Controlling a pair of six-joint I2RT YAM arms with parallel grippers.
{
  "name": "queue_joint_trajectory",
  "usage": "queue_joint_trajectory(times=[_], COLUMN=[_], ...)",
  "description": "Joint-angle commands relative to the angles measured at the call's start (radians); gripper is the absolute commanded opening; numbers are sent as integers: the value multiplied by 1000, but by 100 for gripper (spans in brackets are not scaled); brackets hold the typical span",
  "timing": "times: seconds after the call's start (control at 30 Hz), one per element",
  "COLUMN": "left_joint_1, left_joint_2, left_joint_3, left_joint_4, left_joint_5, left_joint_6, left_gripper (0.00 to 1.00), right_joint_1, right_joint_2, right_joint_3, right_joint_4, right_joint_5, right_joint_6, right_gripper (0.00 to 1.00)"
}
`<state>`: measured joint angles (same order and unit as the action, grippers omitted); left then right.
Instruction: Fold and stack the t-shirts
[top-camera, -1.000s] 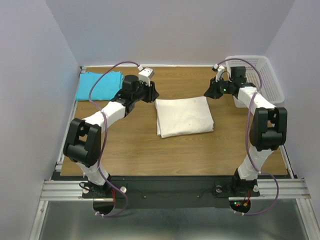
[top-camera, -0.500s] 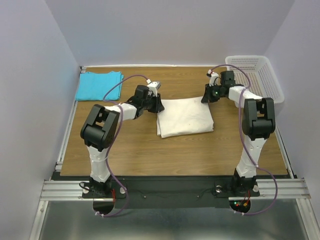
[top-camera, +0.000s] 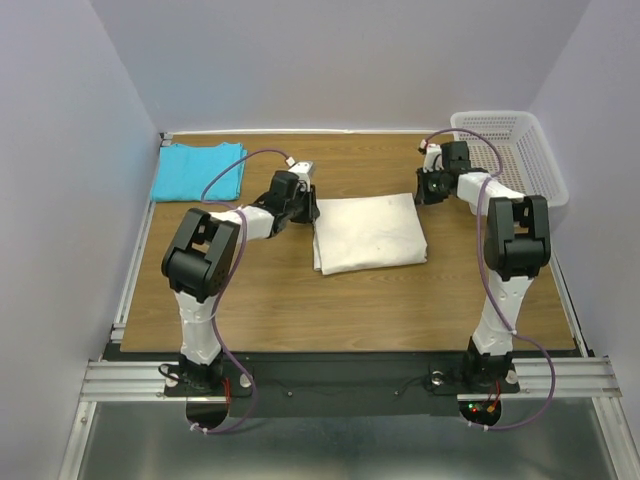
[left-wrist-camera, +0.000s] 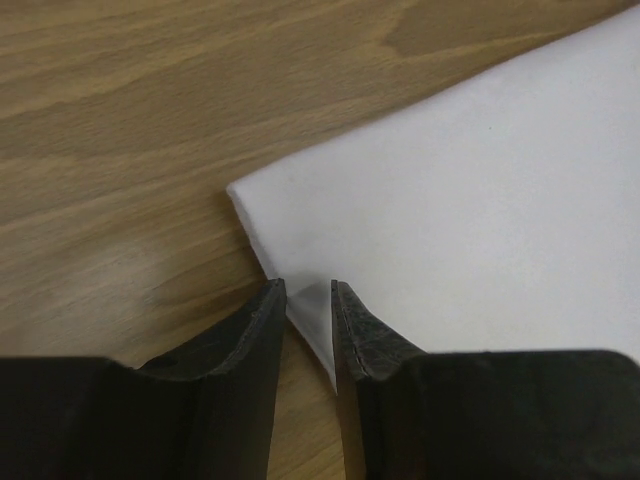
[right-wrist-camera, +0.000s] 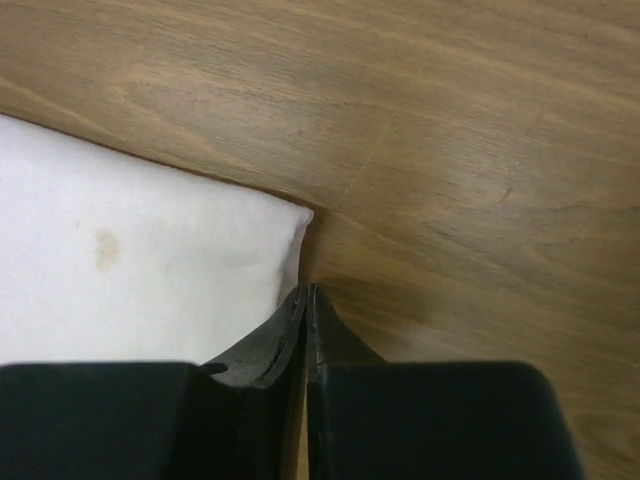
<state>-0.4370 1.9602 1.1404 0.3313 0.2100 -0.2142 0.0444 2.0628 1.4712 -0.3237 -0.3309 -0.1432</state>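
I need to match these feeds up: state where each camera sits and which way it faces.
Top external: high behind the bases, looking down on the table, both arms, cream shirt, turquoise shirt and basket.
Left wrist: facing down past the left end effector at the cream shirt's corner.
Right wrist: the right end effector, shut beside another corner.
All three show the cream shirt.

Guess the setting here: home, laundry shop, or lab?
Most likely a lab test cell: two arms bolted to an aluminium rail at a wooden table, plain white walls boxing it in, and only a cream-white t-shirt, turquoise t-shirt and mesh basket.
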Motion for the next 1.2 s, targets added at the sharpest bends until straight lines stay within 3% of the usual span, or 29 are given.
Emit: queue_joint_trajectory(times=[0.0, 0.17, 0.3, 0.4, 0.53, 0.73, 1.17], left_joint_1=[-2, -5, -5, -19, -39, -69, -118], left_joint_2=[-215, -452, -650, -719, -765, -657, -442], left_joint_3=[-33, -214, -394, -511, -623, -643, -588], left_joint_4=[32, 51, 28, 21, 17, 51, 144], left_joint_5=[-165, -201, -95, -8, -53, -52, 71], left_joint_6=[29, 16, -107, -218, -304, -335, -370], left_gripper=[40, 49, 53, 52, 44, 31, 31], right_joint_1=[-5, -5, -6, -8, -9, -28, -86], right_joint_2=[-137, -306, -452, -576, -641, -691, -667], right_joint_3=[-8, -121, -261, -385, -492, -577, -603], right_joint_4=[41, 11, -17, -21, -20, -14, -14], right_joint_5=[24, -109, -203, -165, -55, -16, -42], right_joint_6=[-45, -119, -147, -167, -173, -167, -159], right_gripper=[10, 24, 38, 41, 41, 40, 38])
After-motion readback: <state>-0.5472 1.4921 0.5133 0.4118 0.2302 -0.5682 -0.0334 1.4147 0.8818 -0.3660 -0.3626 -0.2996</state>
